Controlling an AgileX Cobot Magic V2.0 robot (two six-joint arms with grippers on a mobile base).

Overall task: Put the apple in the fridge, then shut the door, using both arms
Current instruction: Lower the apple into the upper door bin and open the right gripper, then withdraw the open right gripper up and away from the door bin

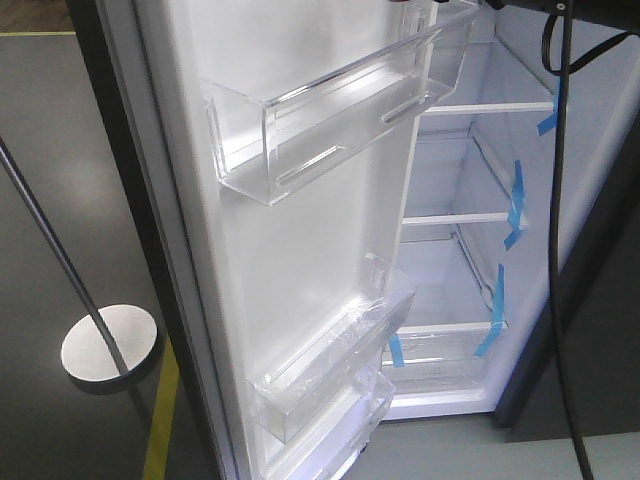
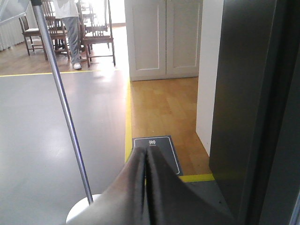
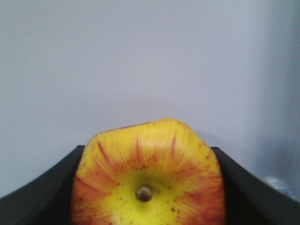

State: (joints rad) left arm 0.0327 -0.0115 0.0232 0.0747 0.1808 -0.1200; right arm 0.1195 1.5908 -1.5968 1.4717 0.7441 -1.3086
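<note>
The fridge (image 1: 450, 170) stands open, white and smooth inside. Its door (image 1: 300, 250) is swung wide toward the camera, so the way to the shelves is free for an arm. The glass shelves (image 1: 470, 215) are flat and thin, and strips of blue tape (image 1: 517, 200) sit at their right front corners, probably to hold them or mark them. On the door's liner hang clear plastic bins (image 1: 330, 120), box-shaped with rounded slots, all without contents.

The left gripper (image 2: 146, 157) is closed with nothing between its dark fingers. It waits low beside a flat dark grey face (image 2: 243, 103), which I judge to be the outside of the door, a good place for pushing it later.

The right gripper (image 3: 147, 152) clamps the apple (image 3: 145, 178) between two black ribbed fingers (image 3: 42, 192), from both sides, so it cannot roll. The apple is glossy, yellow with red streaks, and its small stem (image 3: 144, 192) looks at the camera. Behind it is only a plain pale wall; I cannot tell which shelf is near. The apple rests on no shelf yet.
</note>
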